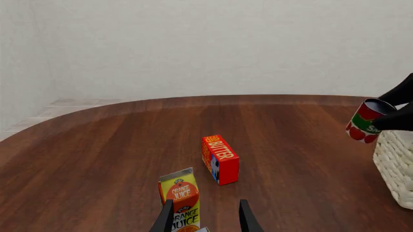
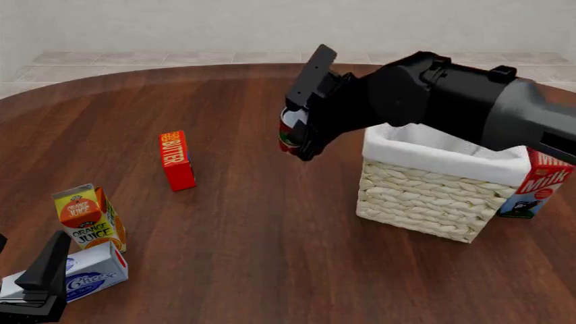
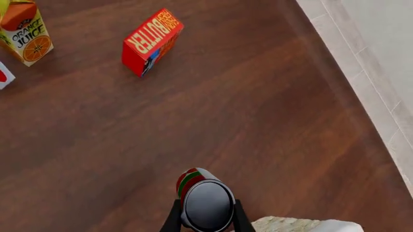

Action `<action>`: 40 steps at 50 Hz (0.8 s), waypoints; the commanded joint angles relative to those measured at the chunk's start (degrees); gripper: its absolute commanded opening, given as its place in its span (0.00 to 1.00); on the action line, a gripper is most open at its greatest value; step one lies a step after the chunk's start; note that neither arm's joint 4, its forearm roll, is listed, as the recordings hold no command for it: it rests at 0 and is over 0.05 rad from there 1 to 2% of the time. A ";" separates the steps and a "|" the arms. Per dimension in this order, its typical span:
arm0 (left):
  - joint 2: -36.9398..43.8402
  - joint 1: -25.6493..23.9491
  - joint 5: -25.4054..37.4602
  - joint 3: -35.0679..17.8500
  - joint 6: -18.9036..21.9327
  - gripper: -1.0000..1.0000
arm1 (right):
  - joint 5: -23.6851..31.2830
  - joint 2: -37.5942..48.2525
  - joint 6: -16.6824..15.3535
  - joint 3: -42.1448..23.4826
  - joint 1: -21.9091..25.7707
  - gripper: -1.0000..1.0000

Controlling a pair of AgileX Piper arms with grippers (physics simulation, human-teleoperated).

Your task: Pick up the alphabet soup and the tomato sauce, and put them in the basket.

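At the near left edge of the table [image 2: 234, 256], my left gripper [image 1: 205, 220] rests low with its two fingers apart and nothing between them; it is released. Just beside it lies a white and blue carton [image 2: 85, 275] on its side, and behind that stands the orange juice carton [image 2: 88, 217], upright. Farther from me and a little to the right, the red butter box [image 2: 177, 160] stands on its narrow edge, well apart from the juice. Toward the middle of the table, my right gripper [image 3: 205, 217] is clenched on the tomato sauce can [image 3: 204, 203], one finger pressed against each side of its body; the silver top faces the wrist camera and the red label with its green band shows beyond it. The can is held in the air, tilted, above bare wood and just left of the basket [image 2: 423, 196], not yet over its opening. The basket, pale wicker with a white cloth lining, sits on the right half of the table, and my right arm crosses above its far rim. At the basket's right side stands a milk carton [image 2: 537, 185], partly hidden behind the wicker wall. The alphabet soup can cannot be seen in any view.
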 commanded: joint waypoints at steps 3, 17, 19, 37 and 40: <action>0.00 0.00 0.00 0.00 0.00 1.00 | 0.94 -1.53 0.66 -1.42 -1.37 0.00; 0.00 0.00 0.00 0.00 0.00 1.00 | 2.26 -3.47 0.35 -2.52 -3.25 0.00; 0.00 0.00 0.00 0.00 0.00 1.00 | 2.24 -3.71 0.34 -2.62 -3.61 0.00; 0.00 0.00 0.00 0.00 0.00 1.00 | 2.94 -5.63 0.72 -3.04 -5.21 0.00; 0.00 0.00 0.00 0.00 0.00 1.00 | 3.09 -5.88 0.73 -3.19 -5.53 0.00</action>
